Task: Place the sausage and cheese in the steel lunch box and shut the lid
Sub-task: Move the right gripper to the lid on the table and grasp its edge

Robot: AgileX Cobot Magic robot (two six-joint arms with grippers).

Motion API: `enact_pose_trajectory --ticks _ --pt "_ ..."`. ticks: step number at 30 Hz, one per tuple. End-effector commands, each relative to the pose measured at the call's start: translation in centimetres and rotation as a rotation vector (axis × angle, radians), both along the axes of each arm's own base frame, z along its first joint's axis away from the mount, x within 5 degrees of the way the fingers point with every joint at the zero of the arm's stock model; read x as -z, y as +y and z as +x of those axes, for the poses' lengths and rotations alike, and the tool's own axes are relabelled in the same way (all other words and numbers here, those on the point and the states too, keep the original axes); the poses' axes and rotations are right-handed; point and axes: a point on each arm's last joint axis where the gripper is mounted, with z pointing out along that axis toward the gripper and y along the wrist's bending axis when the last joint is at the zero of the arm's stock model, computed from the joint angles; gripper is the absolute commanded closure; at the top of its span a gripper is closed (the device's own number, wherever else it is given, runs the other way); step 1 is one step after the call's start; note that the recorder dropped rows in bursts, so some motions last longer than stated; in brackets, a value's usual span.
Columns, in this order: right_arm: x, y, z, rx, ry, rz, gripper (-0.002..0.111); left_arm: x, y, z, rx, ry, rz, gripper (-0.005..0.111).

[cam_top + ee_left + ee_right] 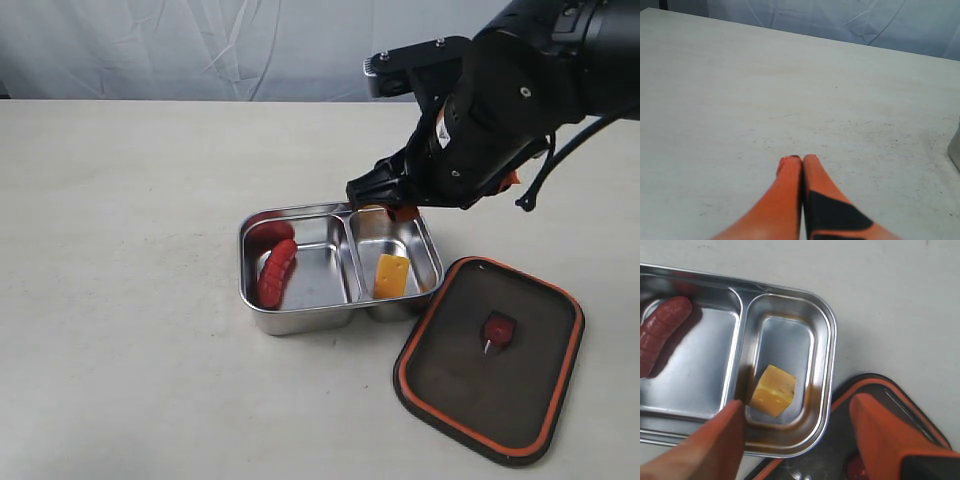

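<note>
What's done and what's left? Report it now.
Done: the sausage lies in the larger compartment of the box, the cheese in the smaller one. In hand: nothing; the right gripper hangs open above the cheese, the left gripper is shut on nothing. Left: the lid lies beside the box, not yet fitted.

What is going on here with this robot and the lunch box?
The sausage lies in the larger compartment of the lunch box and the cheese in the smaller one. The right gripper hangs above the box, its jaws open and empty. The lid lies on the table beside the box, not yet fitted. The left gripper is off to one side, its jaws shut.
</note>
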Motion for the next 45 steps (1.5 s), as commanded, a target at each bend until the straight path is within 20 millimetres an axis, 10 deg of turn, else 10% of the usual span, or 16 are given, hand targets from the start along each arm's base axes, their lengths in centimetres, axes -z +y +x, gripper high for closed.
enact_pose_trajectory --ticks 1,20,29,38,45 --pt "0.2 -0.3 -0.1 -0.005 -0.004 0.011 0.047 0.0 0.0 0.0 -0.001 -0.016 0.003 0.107" --pt "0.3 0.0 -0.3 -0.114 -0.003 -0.008 0.047 0.0 0.0 0.0 -0.001 -0.016 0.003 0.107" --pt "-3.2 -1.3 -1.6 -0.117 -0.068 0.043 0.047 0.0 0.0 0.0 -0.001 -0.016 0.003 0.107" --pt "5.0 -5.6 -4.2 0.058 0.16 -0.061 0.047 0.0 0.0 0.0 -0.001 -0.016 0.003 0.107" --pt "7.1 -8.4 -4.4 0.19 0.234 -0.066 0.047 0.0 0.0 0.0 -0.001 -0.016 0.003 0.107"
